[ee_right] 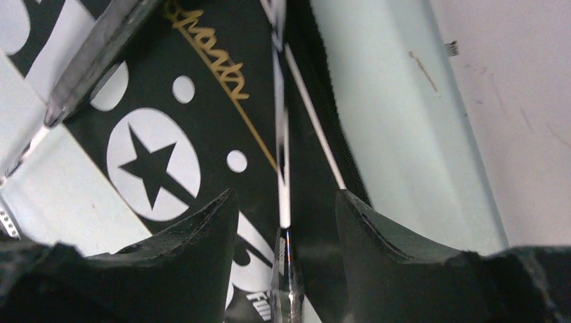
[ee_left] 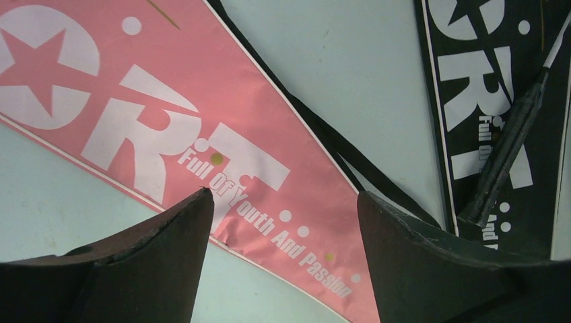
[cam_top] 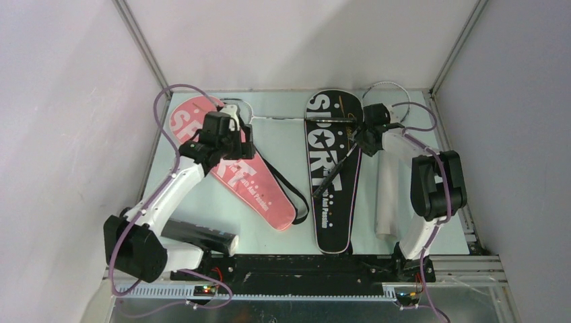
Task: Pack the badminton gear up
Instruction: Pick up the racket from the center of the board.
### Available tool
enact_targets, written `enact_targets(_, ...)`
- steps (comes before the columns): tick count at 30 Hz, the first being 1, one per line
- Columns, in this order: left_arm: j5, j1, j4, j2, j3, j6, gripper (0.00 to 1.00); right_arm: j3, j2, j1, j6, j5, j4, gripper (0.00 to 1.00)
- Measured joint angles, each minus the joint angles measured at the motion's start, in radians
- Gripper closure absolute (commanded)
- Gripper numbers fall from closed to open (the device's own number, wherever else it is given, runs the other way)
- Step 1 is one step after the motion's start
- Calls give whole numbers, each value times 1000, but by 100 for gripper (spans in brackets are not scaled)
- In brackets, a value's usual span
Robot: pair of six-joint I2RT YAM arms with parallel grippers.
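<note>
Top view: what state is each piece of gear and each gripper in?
Pink racket-shaped SPORT cover: lying flat.
Black racket-shaped SPORT cover: lying flat, racket on top.
Black-handled racket: lying on black cover, not inside.
White tube: on its side.
Black tube: on its side.
Left gripper: open, empty.
Right gripper: open, straddling racket shaft.

Two covers (cam_top: 249,182) (cam_top: 334,215), two rackets (cam_top: 331,175) (cam_top: 289,119), two tubes (cam_top: 386,195) (cam_top: 202,237)

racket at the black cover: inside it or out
Out: the racket lies on top of the black cover, handle and shaft bare.
</note>
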Motion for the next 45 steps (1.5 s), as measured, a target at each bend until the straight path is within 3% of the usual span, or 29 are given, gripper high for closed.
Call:
enact_targets(11, -43, -68, 0, 35, 0, -6, 19, 3, 115, -34, 105, -49, 66, 58)
enact_targets(16, -84, -171, 60, 48, 0, -16, 19, 13, 138, -27, 106, -63, 74, 79)
enact_targets(23, -95, -380, 270, 158, -1, -16, 17, 14, 138, -26, 72, -78, 71, 100)
enact_targets(32, -104, -573, 417, 334, 0, -10, 12, -34, 53, -25, 50, -153, 74, 100)
enact_targets(38, -77, -586, 440, 408, 19, -9, 12, -88, -65, -10, 49, -174, 71, 100)
enact_targets(45, -49, -599, 430, 461, 66, -10, 22, -108, -107, 40, 50, -177, 79, 100)
